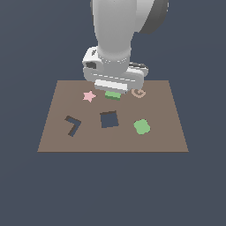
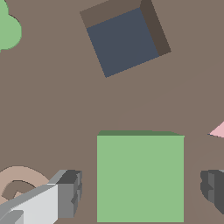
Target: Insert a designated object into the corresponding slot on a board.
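One green block (image 2: 140,177) sits between the fingers of the wide-open gripper (image 2: 140,192), untouched; one square hole (image 2: 124,41) on one board (image 1: 167,132).

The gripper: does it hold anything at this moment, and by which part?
Nothing is held. The gripper is open; its fingers stand on either side of the green block with gaps, not touching it.

Bare board (image 2: 57,109) between green block (image 2: 140,177) and square slot (image 2: 124,41), nothing in the way
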{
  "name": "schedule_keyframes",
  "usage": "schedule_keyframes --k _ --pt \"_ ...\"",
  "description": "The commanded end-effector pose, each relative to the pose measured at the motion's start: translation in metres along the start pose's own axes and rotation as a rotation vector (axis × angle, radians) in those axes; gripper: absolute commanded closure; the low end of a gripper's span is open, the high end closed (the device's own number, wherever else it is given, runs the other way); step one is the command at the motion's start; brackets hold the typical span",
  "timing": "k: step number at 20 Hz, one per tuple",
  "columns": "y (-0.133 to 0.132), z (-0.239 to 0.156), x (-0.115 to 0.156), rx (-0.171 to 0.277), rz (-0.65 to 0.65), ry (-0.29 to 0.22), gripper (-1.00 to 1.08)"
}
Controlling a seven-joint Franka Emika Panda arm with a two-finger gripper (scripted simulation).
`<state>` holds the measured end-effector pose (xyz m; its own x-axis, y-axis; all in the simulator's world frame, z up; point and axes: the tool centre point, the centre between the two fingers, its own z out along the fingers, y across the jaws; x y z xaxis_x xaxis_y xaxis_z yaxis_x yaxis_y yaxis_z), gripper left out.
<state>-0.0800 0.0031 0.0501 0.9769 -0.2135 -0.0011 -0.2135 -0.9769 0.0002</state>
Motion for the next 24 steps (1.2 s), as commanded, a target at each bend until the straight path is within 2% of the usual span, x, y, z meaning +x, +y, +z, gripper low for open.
schedule_keyframes --k 1,9,10,24 --pt "0.0 0.004 0.0 0.0 0.001 0.0 -0.92" --pt "0.0 0.02 0.0 0.0 0.003 0.001 -0.92" --pt "0.0 0.02 0.0 0.0 0.003 0.001 1.08" --pt "-0.001 0.019 0.0 0.001 0.009 0.001 1.08"
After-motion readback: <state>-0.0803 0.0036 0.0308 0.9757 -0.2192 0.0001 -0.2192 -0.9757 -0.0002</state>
